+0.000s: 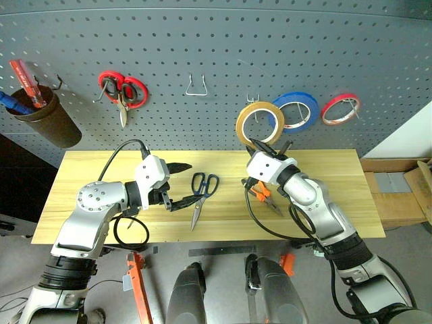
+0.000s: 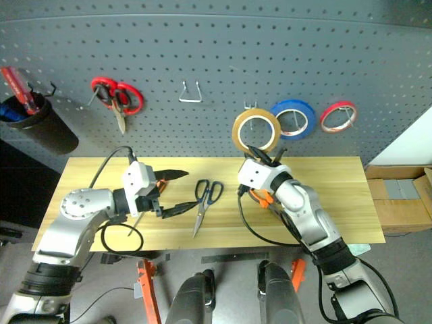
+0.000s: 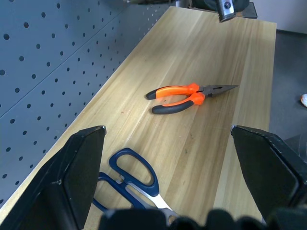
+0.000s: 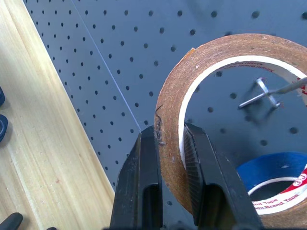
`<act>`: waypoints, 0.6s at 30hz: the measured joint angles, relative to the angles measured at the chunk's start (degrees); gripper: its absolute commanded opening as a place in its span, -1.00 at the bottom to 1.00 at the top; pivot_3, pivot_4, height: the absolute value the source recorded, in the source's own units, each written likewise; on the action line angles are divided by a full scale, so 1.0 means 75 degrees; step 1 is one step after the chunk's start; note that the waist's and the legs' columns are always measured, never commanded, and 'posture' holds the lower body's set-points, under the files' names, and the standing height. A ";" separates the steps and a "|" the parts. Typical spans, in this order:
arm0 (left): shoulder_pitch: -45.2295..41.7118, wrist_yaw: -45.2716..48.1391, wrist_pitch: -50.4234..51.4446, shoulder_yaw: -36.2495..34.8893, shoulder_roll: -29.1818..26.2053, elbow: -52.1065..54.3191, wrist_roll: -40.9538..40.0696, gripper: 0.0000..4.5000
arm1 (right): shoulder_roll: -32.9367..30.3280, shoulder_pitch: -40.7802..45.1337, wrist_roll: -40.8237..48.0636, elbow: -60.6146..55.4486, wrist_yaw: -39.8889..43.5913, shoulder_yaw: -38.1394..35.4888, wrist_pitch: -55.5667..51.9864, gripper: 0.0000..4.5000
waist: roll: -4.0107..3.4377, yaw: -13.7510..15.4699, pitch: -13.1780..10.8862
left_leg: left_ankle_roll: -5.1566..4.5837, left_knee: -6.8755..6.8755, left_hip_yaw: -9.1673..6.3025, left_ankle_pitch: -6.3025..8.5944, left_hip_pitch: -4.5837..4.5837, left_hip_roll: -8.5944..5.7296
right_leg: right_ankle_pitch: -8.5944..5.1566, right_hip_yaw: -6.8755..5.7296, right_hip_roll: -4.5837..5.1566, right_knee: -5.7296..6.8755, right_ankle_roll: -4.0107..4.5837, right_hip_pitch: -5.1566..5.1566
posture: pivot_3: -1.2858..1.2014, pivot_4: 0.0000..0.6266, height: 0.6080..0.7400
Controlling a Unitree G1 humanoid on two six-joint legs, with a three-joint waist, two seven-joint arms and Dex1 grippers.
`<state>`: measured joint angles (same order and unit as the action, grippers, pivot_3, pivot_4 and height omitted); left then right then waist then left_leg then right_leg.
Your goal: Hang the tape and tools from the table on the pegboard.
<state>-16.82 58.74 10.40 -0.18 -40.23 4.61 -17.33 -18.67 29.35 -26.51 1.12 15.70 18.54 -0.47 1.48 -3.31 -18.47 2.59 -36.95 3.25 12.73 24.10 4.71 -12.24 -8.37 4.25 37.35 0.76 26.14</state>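
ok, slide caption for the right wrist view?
Right gripper pinching the yellow-tan tape ring before a metal hook on the grey pegboard.

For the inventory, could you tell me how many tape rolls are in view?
3: tan tape in the right gripper, blue tape and red tape hanging on the pegboard.

The left gripper (image 3: pixel 168 163) is reaching out over the table (image 3: pixel 240 57) with its two black fingers (image 3: pixel 72 187) standing wide apart, nothing between them. Blue-handled scissors (image 3: pixel 132 179) are lying on the pale wood just beyond the fingers, partly hidden by the gripper's base. Farther along, orange-handled pliers (image 3: pixel 184 96) are resting flat, well apart from the scissors. The grey pegboard (image 3: pixel 53 62) is running along the table's far edge.
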 measured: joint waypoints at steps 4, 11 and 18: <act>0.0000 -0.0069 -0.0107 0.0000 0.0000 -0.0117 0.0078 1.00 | 0.0125 -0.0107 0.0136 -0.0027 0.0028 -0.0139 -0.0022 -0.13 | 0.0000 0.0002 0.0000 | 0.0000 -0.0001 0.0001 0.0000 -0.0001 0.0000 | 0.0000 0.0000 0.0000 0.0004 0.0000 0.0000 | -0.11 -0.02 1.00; 0.0110 -0.0072 -0.0320 -0.0005 -0.0009 -0.0397 0.0214 1.00 | 0.0240 -0.1210 0.0171 -0.0920 0.0316 -0.0189 -0.0658 0.89 | 0.0000 0.0008 0.0000 | 0.0000 -0.0003 0.0003 0.0000 -0.0007 0.0001 | 0.0000 0.0006 0.0001 0.0015 0.0000 0.0000 | -0.11 -0.01 1.00; 0.0510 0.0625 -0.0945 0.0274 -0.0523 -0.0740 0.0646 1.00 | 0.1422 -0.2163 0.0567 -0.1911 0.0650 -0.0465 -0.4040 0.97 | 0.0004 -0.0023 0.0003 | 0.0000 -0.0011 0.0000 -0.0002 -0.0029 0.0011 | -0.0003 0.0010 0.0001 0.0056 0.0008 0.0003 | -0.12 -0.02 1.00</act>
<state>-13.00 63.43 3.31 1.88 -44.15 -0.94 -12.49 -8.01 13.13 -22.25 -13.21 20.58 15.06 -30.77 1.51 -3.48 -18.45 2.59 -37.03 3.25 12.72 23.88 4.79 -12.26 -8.29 4.26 37.77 0.82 26.17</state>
